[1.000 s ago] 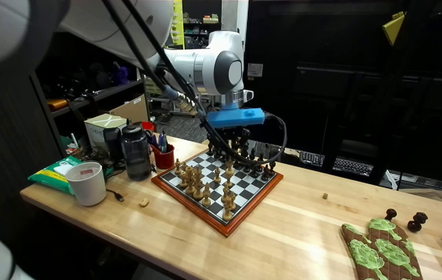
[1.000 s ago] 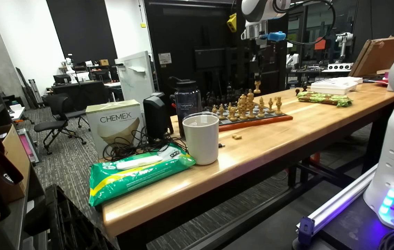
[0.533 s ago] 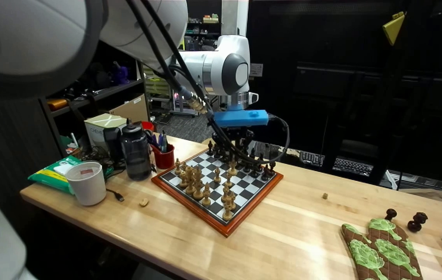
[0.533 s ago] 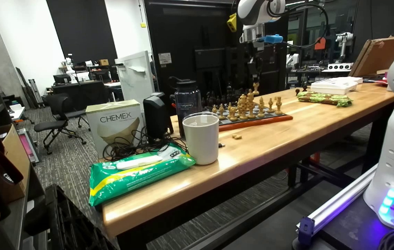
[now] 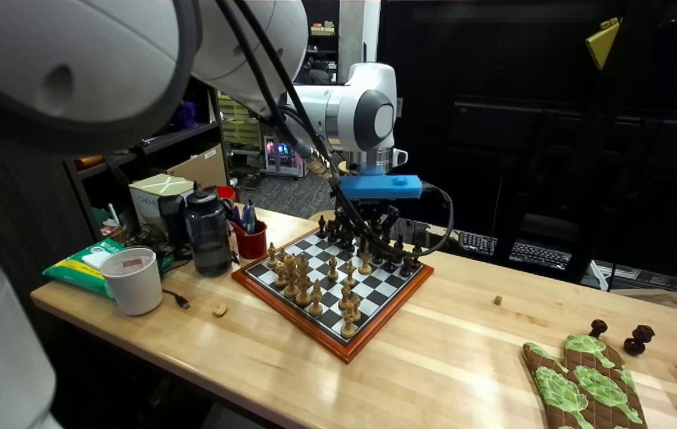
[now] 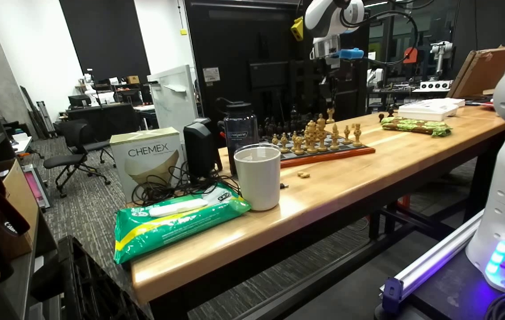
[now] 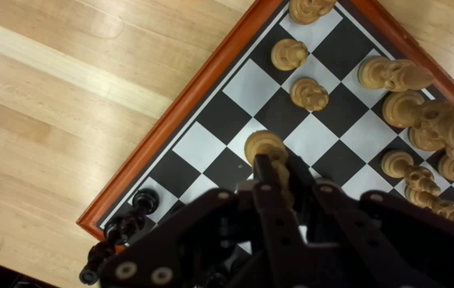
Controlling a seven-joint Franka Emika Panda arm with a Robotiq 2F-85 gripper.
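Observation:
My gripper (image 7: 278,157) is shut on a light wooden chess piece (image 7: 262,142), whose round base pokes out past the fingertips in the wrist view. That piece (image 5: 365,264) also shows in an exterior view, over or on a square near the dark side; I cannot tell whether its base touches the board. The chessboard (image 5: 374,326) has a red-brown wooden rim. Several light pieces (image 7: 309,94) stand on it to one side, and several dark pieces (image 7: 146,200) stand close to the gripper, some hidden beneath it. Cables cover most of the gripper in an exterior view, where a blue block (image 5: 380,186) sits above it.
Beside the board are a red pen cup (image 5: 252,241), a dark water bottle (image 5: 208,232) and a white cup (image 5: 134,283). An oven mitt (image 5: 583,381) lies across the table, with loose dark pieces (image 5: 639,339) behind it. A green packet (image 6: 177,226) lies near the table's end.
The arm has moved rightward and lowered in an exterior view, carrying the light piece closer to the board. The gripper has stayed shut on it, and the other pieces stand where they were.

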